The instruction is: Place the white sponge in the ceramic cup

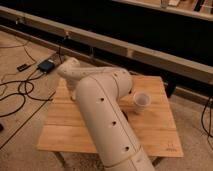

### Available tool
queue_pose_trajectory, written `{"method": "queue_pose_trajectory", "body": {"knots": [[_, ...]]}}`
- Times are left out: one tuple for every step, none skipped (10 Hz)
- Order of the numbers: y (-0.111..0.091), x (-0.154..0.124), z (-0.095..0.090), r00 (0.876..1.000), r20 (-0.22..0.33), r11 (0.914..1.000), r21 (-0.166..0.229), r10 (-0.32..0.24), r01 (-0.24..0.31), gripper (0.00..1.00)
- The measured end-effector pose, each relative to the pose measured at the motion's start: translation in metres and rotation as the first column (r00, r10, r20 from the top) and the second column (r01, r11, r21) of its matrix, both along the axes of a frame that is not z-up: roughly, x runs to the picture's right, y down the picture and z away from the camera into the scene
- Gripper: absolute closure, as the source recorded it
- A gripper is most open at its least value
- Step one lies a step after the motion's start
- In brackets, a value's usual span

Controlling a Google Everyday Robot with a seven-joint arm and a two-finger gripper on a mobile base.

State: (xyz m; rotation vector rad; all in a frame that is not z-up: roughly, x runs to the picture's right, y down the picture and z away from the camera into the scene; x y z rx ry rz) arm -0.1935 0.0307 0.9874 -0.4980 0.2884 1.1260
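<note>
Reaching across the wooden table (160, 137) with the big cream arm (107, 122), elbow bent above the middle of the top, wrist (69, 70) ending over the far-left corner. Carrying the gripper below that wrist, its fingers in view. Holding it part open. Judging it empty, though not seeing between the jaws.

Not finding the white sponge anywhere on the bare wood. Probably lying under the arm near that far-left corner, but not confirming it from here. Noting the ceramic cup (141, 101) standing upright, mouth up, just to the right of the elbow, near the arm but not touching it.

Judging the step in hand as the approach to the sponge, with 1 grasp and 1 transfer not yet done.

Doing it well:
- Coming down straight over the sponge, setting the jaws across its short side.
- Centring before closing.
- Squeezing gently, allowing for give in soft foam.
- Lifting clear of the wood before swinging right.
- Minding the elbow, sitting close enough to the cup to risk a knock.
- Lining 1 end of the sponge over the narrow mouth and lowering it end-first.
- Releasing only once partly inside.
</note>
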Motion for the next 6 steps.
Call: {"method": "queue_pose_trajectory", "body": {"knots": [[0.0000,0.0000,0.0000,1.000,0.000,1.0000,0.000,0.000,0.000,0.35],[-0.0001,-0.0002,0.0001,1.000,0.001,1.0000,0.001,-0.001,0.001,0.35],[-0.0009,-0.0006,0.0014,1.000,0.005,0.9999,0.009,-0.010,0.010,0.35],[-0.0023,-0.0010,0.0028,1.000,0.008,0.9995,0.020,-0.025,0.025,0.35],[-0.0035,-0.0028,0.0044,0.999,0.009,0.9987,0.034,-0.039,0.039,0.38],[-0.0050,-0.0043,0.0047,0.999,0.012,0.9980,0.043,-0.048,0.047,0.44]]}}
